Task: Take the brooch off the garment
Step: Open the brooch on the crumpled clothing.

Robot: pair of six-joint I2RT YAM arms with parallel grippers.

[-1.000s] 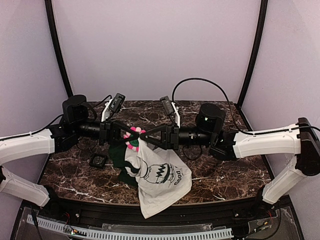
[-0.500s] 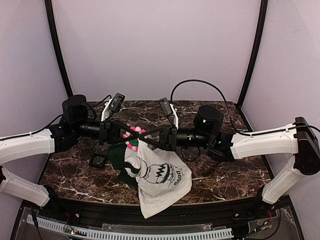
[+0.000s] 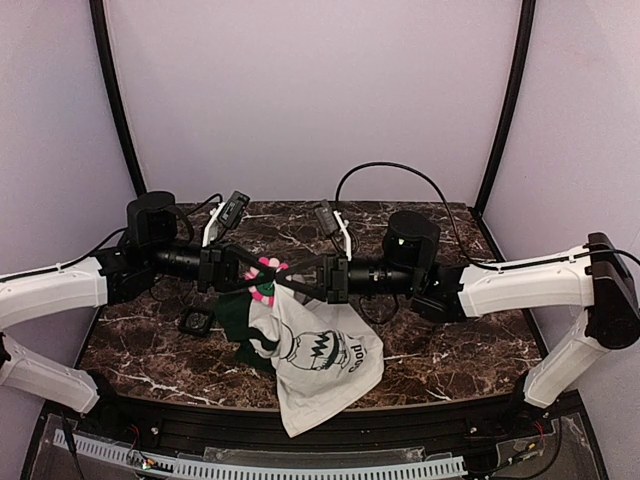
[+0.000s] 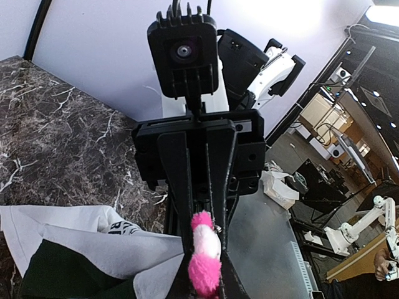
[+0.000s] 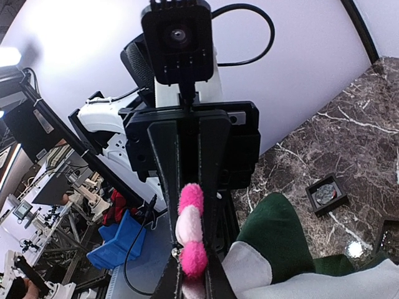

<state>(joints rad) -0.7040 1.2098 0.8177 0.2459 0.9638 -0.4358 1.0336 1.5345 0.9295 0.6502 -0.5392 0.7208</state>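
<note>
The brooch (image 3: 265,277), a fluffy pink and white flower pin, is held in the air above the marble table (image 3: 440,350), where my two grippers meet tip to tip. My left gripper (image 3: 258,279) is shut on the brooch, which also shows in the left wrist view (image 4: 204,255). My right gripper (image 3: 279,286) is shut on the garment's cloth right beside the brooch (image 5: 191,230). The garment (image 3: 320,365), a white T-shirt with a black cartoon print and dark green sleeves, hangs from that spot, and its lower part lies on the table. White cloth (image 4: 81,243) and a green sleeve (image 5: 274,230) show in the wrist views.
A small black square frame (image 3: 196,321) lies on the table left of the shirt, under my left arm; it also shows in the right wrist view (image 5: 325,194). Black booth poles (image 3: 112,100) stand at the back corners.
My right arm has pushed a little to the left. The two grippers, the brooch and the hanging shirt have barely shifted and stay pinched together.
</note>
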